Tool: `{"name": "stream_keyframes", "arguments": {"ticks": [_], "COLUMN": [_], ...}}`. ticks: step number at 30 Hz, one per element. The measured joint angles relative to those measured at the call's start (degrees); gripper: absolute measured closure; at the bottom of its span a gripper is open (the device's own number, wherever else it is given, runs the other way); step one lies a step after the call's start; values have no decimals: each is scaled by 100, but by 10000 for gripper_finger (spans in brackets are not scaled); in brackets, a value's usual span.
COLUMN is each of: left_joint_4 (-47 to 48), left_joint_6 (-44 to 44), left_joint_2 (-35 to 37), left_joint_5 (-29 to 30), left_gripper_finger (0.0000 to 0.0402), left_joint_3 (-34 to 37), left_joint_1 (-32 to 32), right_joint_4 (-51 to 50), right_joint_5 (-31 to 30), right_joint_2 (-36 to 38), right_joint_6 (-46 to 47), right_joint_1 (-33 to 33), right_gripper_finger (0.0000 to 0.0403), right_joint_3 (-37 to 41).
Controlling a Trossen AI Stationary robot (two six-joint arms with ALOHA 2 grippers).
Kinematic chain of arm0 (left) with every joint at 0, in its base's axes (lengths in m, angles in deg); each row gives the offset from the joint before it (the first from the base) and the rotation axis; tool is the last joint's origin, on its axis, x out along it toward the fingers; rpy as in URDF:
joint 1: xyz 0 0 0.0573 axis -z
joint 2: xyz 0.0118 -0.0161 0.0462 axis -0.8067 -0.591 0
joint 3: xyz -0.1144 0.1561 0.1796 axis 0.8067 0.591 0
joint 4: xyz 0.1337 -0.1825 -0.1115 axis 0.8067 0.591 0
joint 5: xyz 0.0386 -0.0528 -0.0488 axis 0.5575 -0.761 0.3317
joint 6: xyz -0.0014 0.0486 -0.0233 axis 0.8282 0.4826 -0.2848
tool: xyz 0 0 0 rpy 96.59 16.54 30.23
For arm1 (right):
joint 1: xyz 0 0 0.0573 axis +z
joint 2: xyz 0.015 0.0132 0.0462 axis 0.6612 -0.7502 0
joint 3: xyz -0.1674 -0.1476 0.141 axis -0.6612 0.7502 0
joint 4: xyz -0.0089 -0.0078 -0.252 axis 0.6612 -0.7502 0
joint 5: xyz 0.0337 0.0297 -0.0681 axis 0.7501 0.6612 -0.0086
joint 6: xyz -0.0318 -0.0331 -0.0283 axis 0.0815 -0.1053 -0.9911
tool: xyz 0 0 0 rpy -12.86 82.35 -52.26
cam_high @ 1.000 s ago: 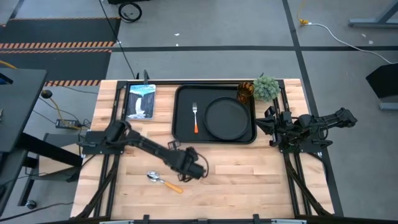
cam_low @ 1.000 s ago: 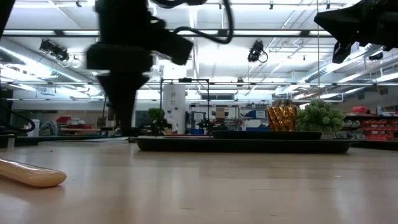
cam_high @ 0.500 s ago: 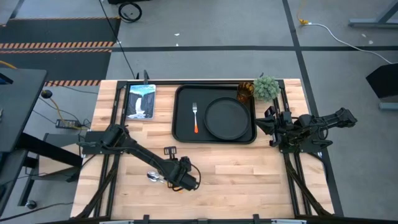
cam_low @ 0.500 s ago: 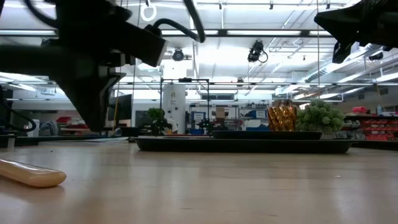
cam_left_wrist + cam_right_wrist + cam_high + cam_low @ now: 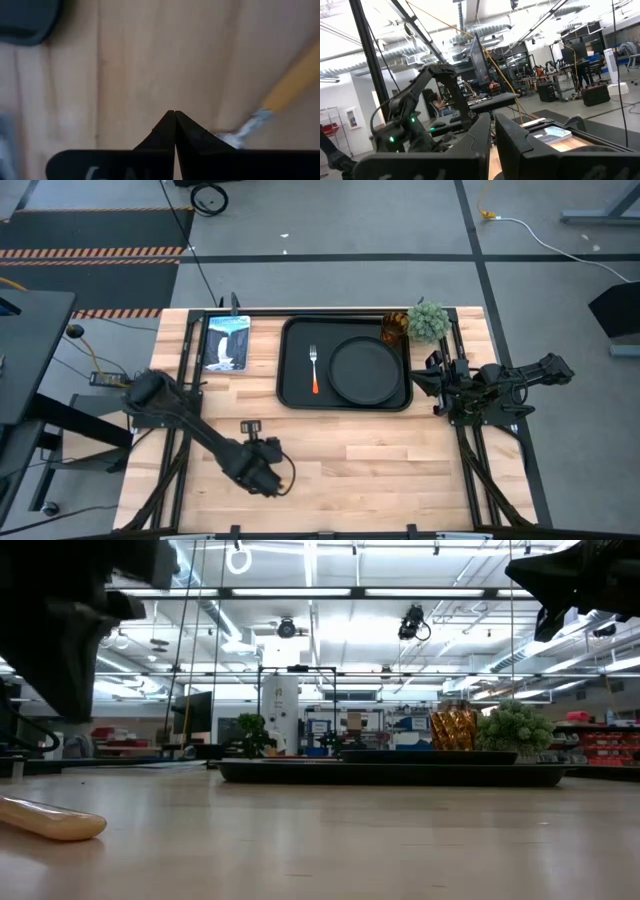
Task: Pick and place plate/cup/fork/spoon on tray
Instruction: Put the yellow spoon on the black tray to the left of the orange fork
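Note:
The spoon lies on the wooden table near its near edge; its orange-yellow handle [image 5: 295, 80] and silver neck [image 5: 250, 127] show in the left wrist view, and the handle's end shows in the low view [image 5: 55, 822]. My left gripper [image 5: 174, 114] is shut and hovers over the spoon's bowl end, hiding the spoon in the high view [image 5: 262, 475]. The black tray [image 5: 292, 360] at the far middle holds the fork [image 5: 314, 368] and the round black plate [image 5: 365, 370]. The amber cup [image 5: 393, 328] stands at the tray's far right corner. My right gripper [image 5: 428, 383] waits shut at the table's right.
A small green plant [image 5: 428, 320] stands beside the cup at the far right. A blue and white booklet [image 5: 227, 342] lies left of the tray. Bare wood [image 5: 400, 460] spreads across the near right of the table.
My left gripper has swung toward the table's near left, from beside the spoon's handle end to right over the spoon. It has closed. The spoon has not moved.

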Motion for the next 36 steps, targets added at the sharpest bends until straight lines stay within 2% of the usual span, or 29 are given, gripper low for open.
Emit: {"name": "stream_keyframes", "arguments": {"ticks": [5, 12, 18, 22, 29, 36], "left_joint_4": [-590, -1218, -1384, -1521, -1541, -1553], "left_joint_6": [33, 898, 1067, 1314, 1871, 2412], "left_joint_2": [269, 102, -175, -333, -548, -662], "left_joint_5": [0, -129, -1020, -1385, -1532, -1532], "left_gripper_finger": [378, 327, 259, 233, 234, 261], "left_joint_3": [60, 65, 65, 65, 62, 51], "left_joint_1": [74, 135, 32, -37, -17, 35], "right_joint_4": [-8, -6, -8, -8, 2, -2], "right_joint_5": [0, 0, 0, 0, 0, 0], "right_joint_2": [0, 0, 0, 0, 0, -4], "right_joint_6": [0, 0, 0, 0, 0, 0], "right_joint_1": [-2, -2, -2, -1, -2, -1], "right_gripper_finger": [369, 369, 369, 369, 369, 369], "right_joint_3": [-2, -2, -2, -2, -2, -4]}}
